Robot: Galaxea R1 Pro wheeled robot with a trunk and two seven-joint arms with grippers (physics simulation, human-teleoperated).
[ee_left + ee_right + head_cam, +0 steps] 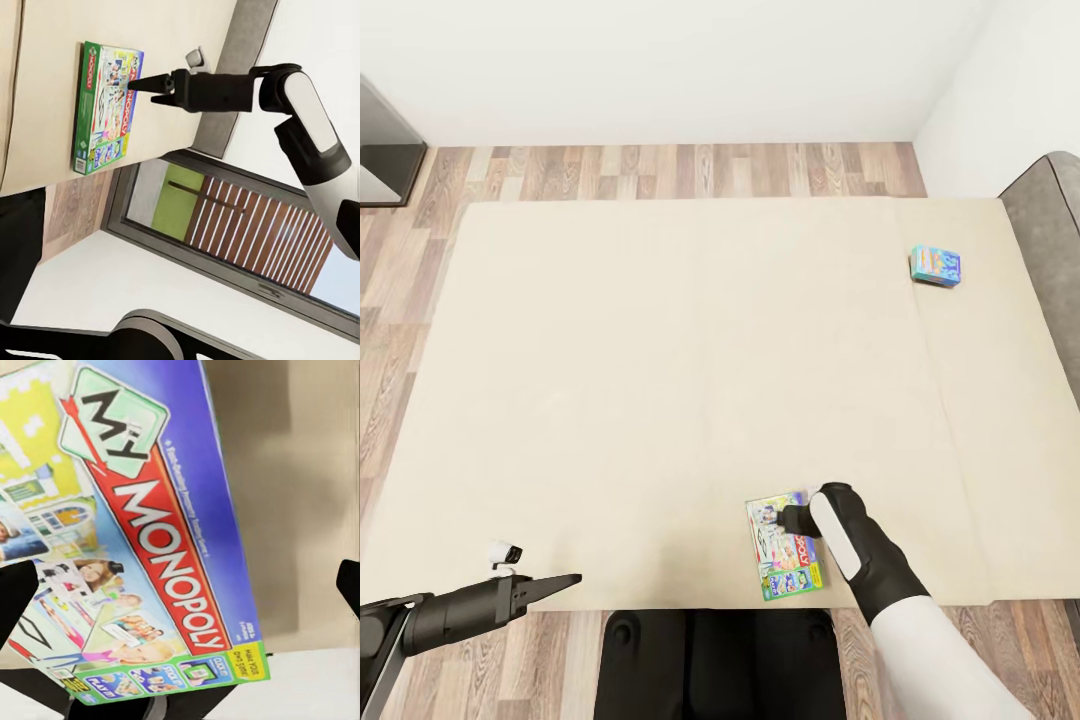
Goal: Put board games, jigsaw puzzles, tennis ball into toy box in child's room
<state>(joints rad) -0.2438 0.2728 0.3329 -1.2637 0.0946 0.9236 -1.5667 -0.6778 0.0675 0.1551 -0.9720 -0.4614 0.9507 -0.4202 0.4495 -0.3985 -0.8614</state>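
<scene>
Head view: the bed (660, 380), a wide beige mattress over wood flooring, carries two board games; the right gripper (792, 519) is lowered onto the white-and-green board game (780, 560), which lies flat near the bed's near edge, directly beneath and partly hidden by the gripper, while the smaller blue board game (936, 266) lies well apart, far beyond the gripper toward the grey headboard (1050, 260). The left gripper (565, 580) hangs off the near edge of the bed, well to the left of that game, its fingers spread wide open. Left wrist view: the right gripper (139, 84) reaches in with its fingertips at the edge of the printed box (105, 105); whether they touch it is hard to judge. Right wrist view: the box lid (142, 547), lettered MONOPOLY, lies between the two dark fingertips (15, 592), which stand wide apart on either side, not closed on it.
</scene>
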